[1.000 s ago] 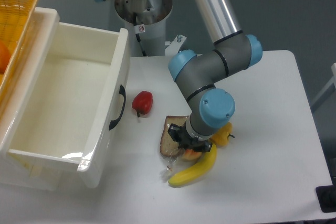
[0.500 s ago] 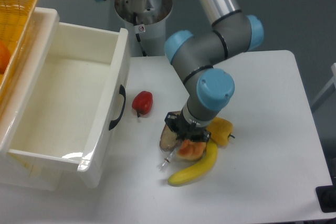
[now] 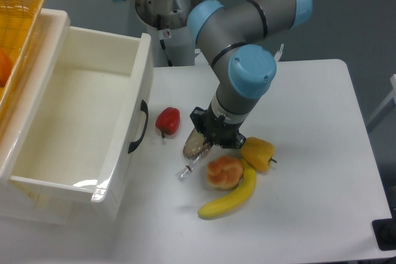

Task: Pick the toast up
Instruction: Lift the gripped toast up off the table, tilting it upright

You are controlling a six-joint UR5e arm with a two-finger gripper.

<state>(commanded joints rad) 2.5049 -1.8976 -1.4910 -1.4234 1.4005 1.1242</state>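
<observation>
Claw [image 3: 206, 142] clenched on toast [image 3: 194, 146] — beside white bin [image 3: 143, 60] — nothing visible inside.

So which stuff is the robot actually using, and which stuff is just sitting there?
Part of the job:
- the toast, wrapped in clear plastic and lifted at a tilt
- the gripper, closed on the toast

Just lying about:
- the round bun
- the banana
- the yellow pepper
- the red pepper
- the white bin
- the orange basket
</observation>
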